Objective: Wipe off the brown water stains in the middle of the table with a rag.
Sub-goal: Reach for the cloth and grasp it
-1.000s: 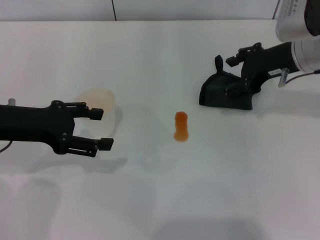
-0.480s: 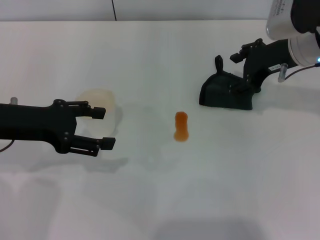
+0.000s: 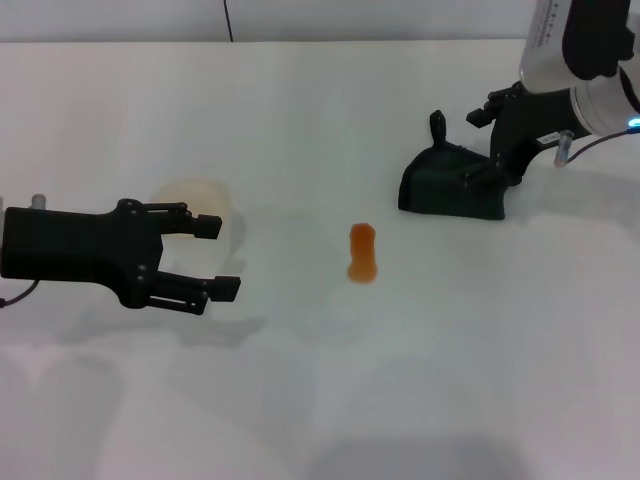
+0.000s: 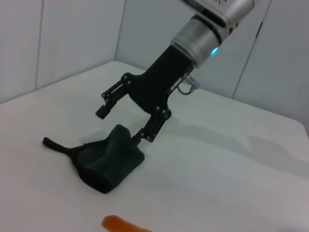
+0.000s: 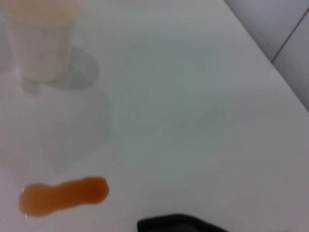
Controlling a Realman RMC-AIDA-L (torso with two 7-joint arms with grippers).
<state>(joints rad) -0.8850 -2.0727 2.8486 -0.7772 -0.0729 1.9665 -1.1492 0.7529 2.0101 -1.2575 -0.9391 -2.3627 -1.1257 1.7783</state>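
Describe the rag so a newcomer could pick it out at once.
Start from the white table and find the orange-brown puddle near its middle. Look beyond it toward the robot's right, where the right end effector stands with one finger over a crumpled cloth. That dark, almost black rag, with a small loop sticking up, is the only soft dark heap; the pale cup sits on the opposite side.

You have one white table under inspection. On it, count one brown water stain, one dark rag to the stain's far right, and one white cup to the stain's left. Two grippers are present: left gripper beside the cup, right gripper at the rag.
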